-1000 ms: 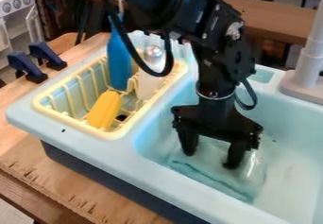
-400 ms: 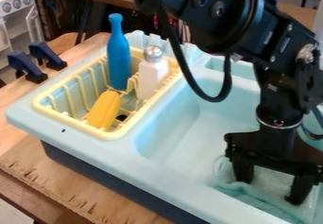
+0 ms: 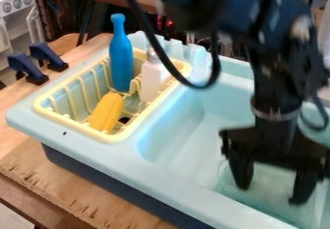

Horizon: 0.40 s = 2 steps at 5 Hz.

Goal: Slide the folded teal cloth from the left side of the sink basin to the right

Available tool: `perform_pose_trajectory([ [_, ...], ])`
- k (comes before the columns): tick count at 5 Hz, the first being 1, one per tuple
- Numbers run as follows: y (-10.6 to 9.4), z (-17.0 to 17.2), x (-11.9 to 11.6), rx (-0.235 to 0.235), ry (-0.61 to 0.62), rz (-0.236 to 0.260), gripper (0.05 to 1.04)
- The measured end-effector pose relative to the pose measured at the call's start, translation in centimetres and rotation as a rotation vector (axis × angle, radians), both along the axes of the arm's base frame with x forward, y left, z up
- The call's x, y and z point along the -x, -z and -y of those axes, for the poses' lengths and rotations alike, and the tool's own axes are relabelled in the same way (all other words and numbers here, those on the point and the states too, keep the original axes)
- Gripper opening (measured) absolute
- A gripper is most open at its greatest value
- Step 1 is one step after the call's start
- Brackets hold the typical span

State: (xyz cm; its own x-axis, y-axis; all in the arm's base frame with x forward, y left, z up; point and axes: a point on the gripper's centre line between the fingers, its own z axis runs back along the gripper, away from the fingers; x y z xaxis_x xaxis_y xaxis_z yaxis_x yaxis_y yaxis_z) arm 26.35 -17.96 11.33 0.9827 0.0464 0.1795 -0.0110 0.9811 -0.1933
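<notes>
Low over the right part of the light blue sink, the black gripper [image 3: 270, 193] points down with its two fingers spread wide. Around and below the fingertips lies a teal cloth. Whether the fingers touch it, I cannot tell. Part of it is hidden behind the gripper.
Left of the basin, a yellow rack [image 3: 121, 137] holds an upright blue bottle [image 3: 120, 59], a white shaker [image 3: 152, 78] and a yellow corn cob [image 3: 106, 112]. Two dark blue clamps [image 3: 24, 67] sit at the left. The sink rim [image 3: 187, 189] runs along the front.
Over the last second the gripper has moved right and toward the front, with a small shift back left since the middle frame. The teal cloth has also moved right. The rack's contents have stayed put.
</notes>
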Motion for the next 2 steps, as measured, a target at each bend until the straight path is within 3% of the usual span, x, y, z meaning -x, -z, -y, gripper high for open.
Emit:
perform_pose_trajectory([
  [1, -4.8, -2.0, 1.6, -0.035, -0.019, 0.051, 1.001],
  [2, -10.0, -3.6, 3.3, -0.019, -0.027, 0.083, 1.001],
])
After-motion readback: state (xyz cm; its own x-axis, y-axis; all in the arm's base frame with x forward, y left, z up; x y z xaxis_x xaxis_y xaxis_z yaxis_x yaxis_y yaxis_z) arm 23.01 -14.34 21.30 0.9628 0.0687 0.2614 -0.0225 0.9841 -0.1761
